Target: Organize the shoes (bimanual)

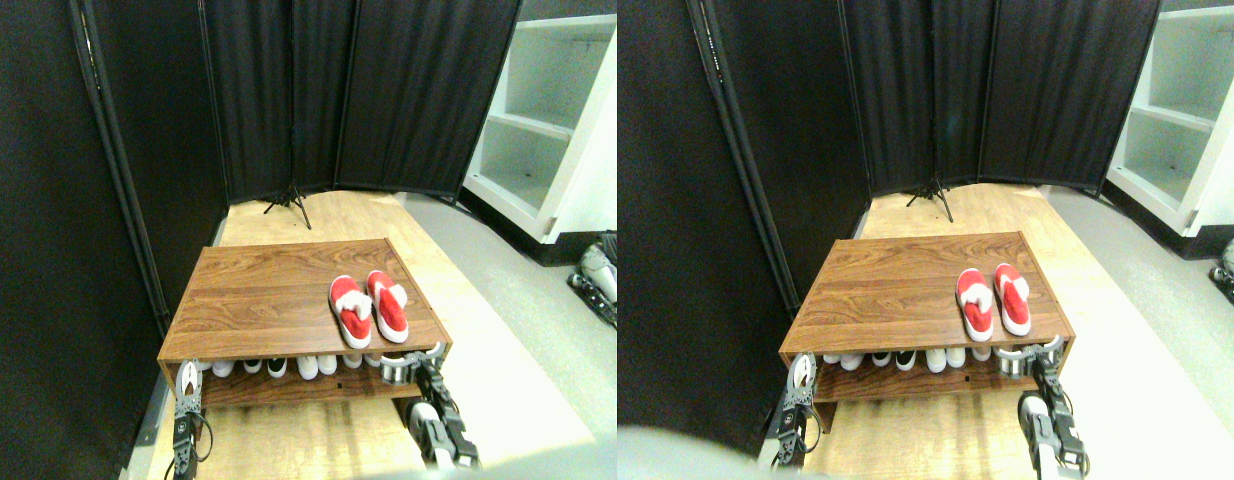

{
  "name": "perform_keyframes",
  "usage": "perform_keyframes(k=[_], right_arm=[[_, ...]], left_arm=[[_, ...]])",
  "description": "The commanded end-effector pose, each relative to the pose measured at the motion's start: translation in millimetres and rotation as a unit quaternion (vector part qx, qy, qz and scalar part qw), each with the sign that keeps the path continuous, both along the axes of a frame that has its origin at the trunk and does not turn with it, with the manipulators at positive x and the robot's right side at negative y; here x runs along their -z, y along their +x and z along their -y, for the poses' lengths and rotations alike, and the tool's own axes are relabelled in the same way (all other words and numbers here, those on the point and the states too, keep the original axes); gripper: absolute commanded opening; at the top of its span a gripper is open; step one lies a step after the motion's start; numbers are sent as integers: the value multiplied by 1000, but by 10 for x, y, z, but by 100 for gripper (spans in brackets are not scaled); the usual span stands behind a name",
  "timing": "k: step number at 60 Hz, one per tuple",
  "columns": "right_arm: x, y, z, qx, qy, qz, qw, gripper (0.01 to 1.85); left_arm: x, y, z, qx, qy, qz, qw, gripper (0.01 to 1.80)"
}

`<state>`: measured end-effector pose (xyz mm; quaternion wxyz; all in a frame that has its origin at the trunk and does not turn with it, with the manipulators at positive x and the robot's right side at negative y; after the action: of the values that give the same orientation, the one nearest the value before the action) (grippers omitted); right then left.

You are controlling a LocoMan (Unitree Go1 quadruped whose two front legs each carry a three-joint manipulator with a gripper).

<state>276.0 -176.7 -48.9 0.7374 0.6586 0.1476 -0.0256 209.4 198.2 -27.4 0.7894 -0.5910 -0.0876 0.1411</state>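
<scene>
Red fabric slip-on shoes (pixel 368 308) with white sole edges and white patches are lying side by side, touching or nearly so, on the right part of the brown wood-grain table top (pixel 267 295), toes toward the robot, just above and beyond the right gripper (pixel 420 368). That gripper is hanging at the front right corner of the table, below the top's edge and close under the pair, while the left gripper (pixel 186 385) is hanging at the front left corner, well apart from the shoes. Neither gripper is holding anything that I can make out; how far the fingers on either side are spread I cannot tell, since they are too small here. Judging by this, the pair is already looking tidy, so the task is either near its end or waiting at its start; the next move is calling for the right gripper to draw back out to the right of the table, while the left one stays low. A row of white and black shoe toes (pixel 287 366) is showing on the shelf beneath, between the grippers. No brand, label or writing is readable anywhere.
</scene>
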Motion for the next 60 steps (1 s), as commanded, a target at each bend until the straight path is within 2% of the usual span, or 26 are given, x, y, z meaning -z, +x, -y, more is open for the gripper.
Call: perform_keyframes(k=[1, 8, 10, 12, 14, 19, 21, 22, 23, 26, 34, 36, 39, 46, 48, 52, 58, 60], right_arm=[[-192, -109, 26, -11, -12, 51, 999, 150], [-254, -225, 117, 6, -9, 59, 998, 132], [-284, -254, 161, 24, -29, 64, 997, 111], [-294, -264, 169, 32, -35, 62, 997, 104], [-328, -300, 204, 64, -52, 60, 995, 79], [-430, -397, 275, 99, -110, 56, 987, 39], [-438, -407, 285, 101, -112, 57, 987, 35], [-474, -436, 328, 103, -131, 74, 983, 20], [-489, -440, 350, 106, -133, 82, 982, 13], [-504, -426, 413, 112, -137, 93, 980, 3], [-515, -364, 533, 132, -131, 111, 976, 1], [-532, -308, 577, 139, -149, 127, 971, 1], [-542, -235, 617, 148, -156, 129, 968, 1], [-543, -77, 687, 163, -181, 120, 962, 1], [-539, 25, 716, 171, -170, 114, 964, 1], [-525, 130, 744, 181, -168, 102, 964, 1], [-485, 323, 781, 180, -180, 95, 962, 1], [-450, 405, 782, 186, -156, 83, 967, 1]], left_arm=[[-87, 28, 30, 2, 0, 27, 1000, 1], [-83, 38, 44, 1, -2, 25, 1000, 1], [-80, 43, 46, 2, -3, 25, 1000, 1], [-80, 44, 46, 3, -4, 25, 1000, 1], [-70, 49, 43, 1, -3, 24, 1000, 1], [-66, 51, 39, 3, -5, 25, 1000, 1], [-66, 51, 38, 3, -5, 25, 1000, 1], [-63, 49, 34, 2, -3, 26, 1000, 1], [-63, 46, 33, 2, -4, 26, 1000, 1], [-62, 42, 28, 3, -3, 26, 1000, 1], [-65, 27, 24, -2, 3, 24, 1000, 1], [-67, 17, 25, -2, 3, 25, 1000, 1], [-66, 7, 23, 0, 3, 24, 1000, 1], [-74, -20, 28, -2, 0, 24, 1000, 1], [-75, -32, 29, -2, 2, 25, 1000, 1], [-77, -45, 30, -3, 2, 25, 1000, 1], [-85, -71, 36, -8, -2, 27, 1000, 1], [-87, -82, 36, -8, 2, 27, 1000, 1]])
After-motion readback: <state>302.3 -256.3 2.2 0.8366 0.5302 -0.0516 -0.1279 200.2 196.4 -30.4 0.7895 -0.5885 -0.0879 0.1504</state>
